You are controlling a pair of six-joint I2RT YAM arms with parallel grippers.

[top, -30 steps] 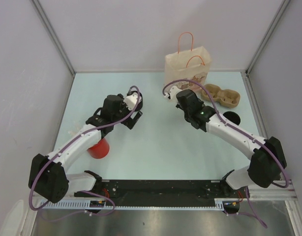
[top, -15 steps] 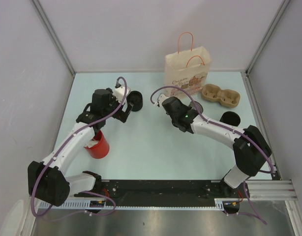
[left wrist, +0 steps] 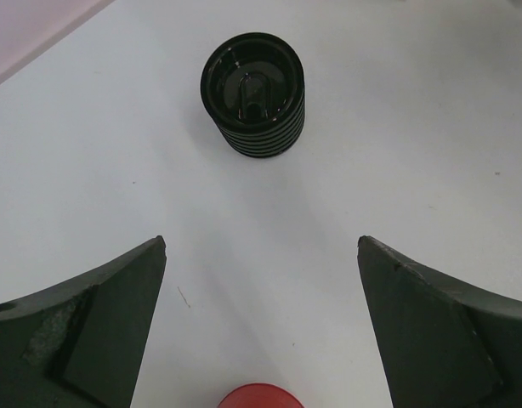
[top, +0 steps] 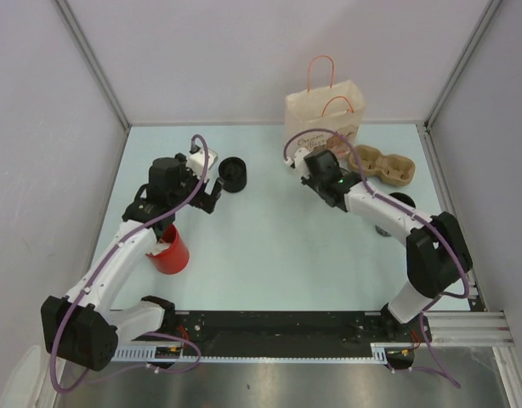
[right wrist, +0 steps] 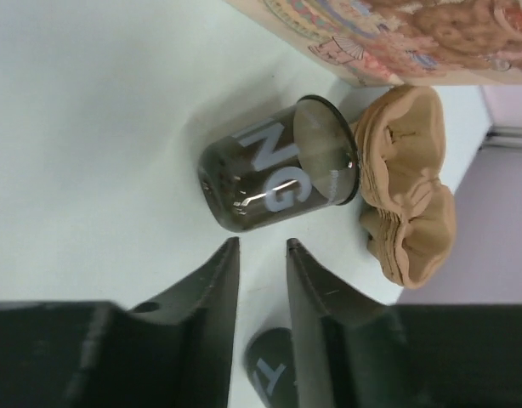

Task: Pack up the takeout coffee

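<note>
A black ribbed coffee cup [left wrist: 254,93] with a lid stands upright just ahead of my left gripper [left wrist: 261,246], which is wide open and holds nothing. In the top view this cup [top: 234,174] sits right of the left gripper [top: 212,191]. A red cup [top: 170,251] stands under the left arm. My right gripper [right wrist: 263,246] has its jaws a little apart and empty. Just beyond its tips a dark see-through cup [right wrist: 278,174] stands upright against the brown cup carrier [right wrist: 410,195]. The paper bag [top: 323,123] stands behind the right gripper [top: 310,161].
Another dark cup [right wrist: 274,374] sits under the right wrist and shows in the top view [top: 399,202] beside the arm. The carrier [top: 382,164] lies right of the bag. Grey walls close in the table on three sides.
The left arm drew back to the left, uncovering the black ribbed cup. The right gripper swung left, then back toward the bag, and its jaws parted slightly.
</note>
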